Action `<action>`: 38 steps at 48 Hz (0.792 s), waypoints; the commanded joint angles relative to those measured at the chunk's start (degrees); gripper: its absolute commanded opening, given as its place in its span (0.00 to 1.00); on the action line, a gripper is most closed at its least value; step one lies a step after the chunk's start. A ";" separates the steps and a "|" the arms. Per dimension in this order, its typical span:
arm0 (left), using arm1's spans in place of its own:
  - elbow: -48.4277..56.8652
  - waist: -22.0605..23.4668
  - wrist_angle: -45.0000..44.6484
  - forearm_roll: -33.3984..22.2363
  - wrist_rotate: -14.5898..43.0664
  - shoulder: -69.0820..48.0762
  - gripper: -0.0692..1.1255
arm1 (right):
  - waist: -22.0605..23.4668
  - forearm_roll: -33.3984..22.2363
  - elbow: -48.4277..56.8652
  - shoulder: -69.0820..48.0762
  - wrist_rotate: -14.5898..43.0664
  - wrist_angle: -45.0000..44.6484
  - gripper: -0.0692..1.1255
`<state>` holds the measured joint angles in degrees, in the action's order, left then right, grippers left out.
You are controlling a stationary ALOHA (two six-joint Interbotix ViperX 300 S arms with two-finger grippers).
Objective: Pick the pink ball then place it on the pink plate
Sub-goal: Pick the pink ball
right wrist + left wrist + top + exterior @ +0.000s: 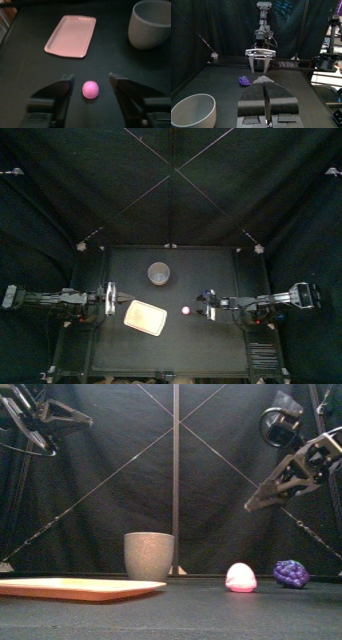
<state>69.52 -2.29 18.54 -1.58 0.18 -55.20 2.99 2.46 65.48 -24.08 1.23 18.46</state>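
Observation:
The pink ball (pixel 186 310) (pixel 241 578) lies on the black table, just right of the pink plate (pixel 146 316) (pixel 80 588). My right gripper (pixel 207 304) (pixel 254 504) hangs above the ball and stands open. In the right wrist view the ball (pixel 90 89) shows between the two spread jaws of the right gripper (pixel 90 78), with the plate (pixel 71 36) beyond it. At the table's left side the left gripper (pixel 110 298) (pixel 266 80) rests shut, holding nothing.
A tall grey speckled cup (pixel 159 274) (pixel 148 555) (pixel 150 22) stands behind the plate. A purple bunch of toy grapes (pixel 290 573) (pixel 244 81) lies to the right of the ball, close to it.

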 commanded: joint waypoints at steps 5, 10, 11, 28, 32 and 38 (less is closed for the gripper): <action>-0.70 -0.26 0.88 0.18 0.09 0.35 0.09 | -0.44 0.35 -5.71 11.25 -0.09 0.53 0.89; -0.70 -0.26 1.32 0.18 0.09 0.35 0.09 | -0.44 0.35 -8.44 17.14 -0.18 0.35 0.89; -0.70 -0.26 1.32 0.18 0.09 0.35 0.09 | -0.44 0.35 -9.05 18.28 -0.18 0.26 0.89; -0.44 -0.26 1.41 0.18 0.09 0.26 0.09 | 0.26 0.09 -13.10 27.77 -0.44 -5.36 0.87; -0.09 -0.26 1.41 0.09 0.09 0.26 0.09 | 0.70 0.09 -13.45 27.77 -0.62 -5.89 0.82; 0.44 -0.35 1.49 0.00 0.00 0.35 0.09 | 0.97 -0.79 -13.80 27.60 -0.35 -6.24 0.70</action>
<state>70.58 -2.46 19.51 -1.49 0.18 -55.11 3.60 2.11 52.73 4.48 0.97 12.22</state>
